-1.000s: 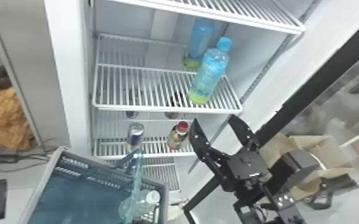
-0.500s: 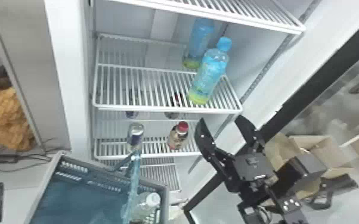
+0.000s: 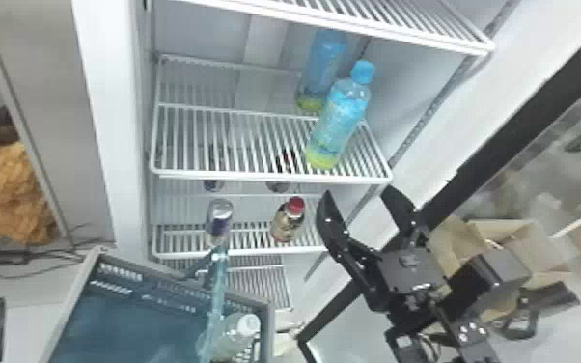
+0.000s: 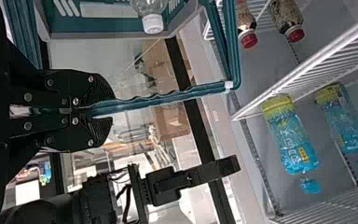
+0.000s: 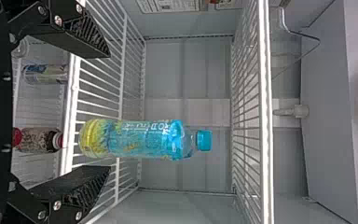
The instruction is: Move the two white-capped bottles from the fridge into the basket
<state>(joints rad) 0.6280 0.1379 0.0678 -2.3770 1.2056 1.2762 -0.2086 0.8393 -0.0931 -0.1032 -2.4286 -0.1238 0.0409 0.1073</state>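
In the head view a white-capped bottle (image 3: 236, 334) lies in the blue basket (image 3: 271, 333) at the bottom; the left wrist view has its cap (image 4: 153, 23) at the basket's edge. My left gripper (image 4: 113, 107) is shut on the basket's handle (image 4: 168, 97). The right gripper (image 3: 358, 191) stands open below the shelf's right front corner in the head view. Between its spread fingers in the right wrist view, the right gripper (image 5: 109, 112) holds nothing; a blue-capped bottle (image 5: 140, 139) stands upright just beyond. A second blue-capped bottle (image 3: 323, 67) is behind that one.
The wire shelf (image 3: 265, 178) has a white front rim, with another shelf (image 3: 333, 24) above. On the lower shelf are a can (image 3: 219, 222) and a red-capped bottle (image 3: 288, 221). Cardboard boxes (image 3: 511, 236) lie behind the right arm, beyond the dark door frame (image 3: 473, 174).
In the head view my right gripper has shifted slightly to the right, staying open. The basket has dropped a little, with its handle still held.
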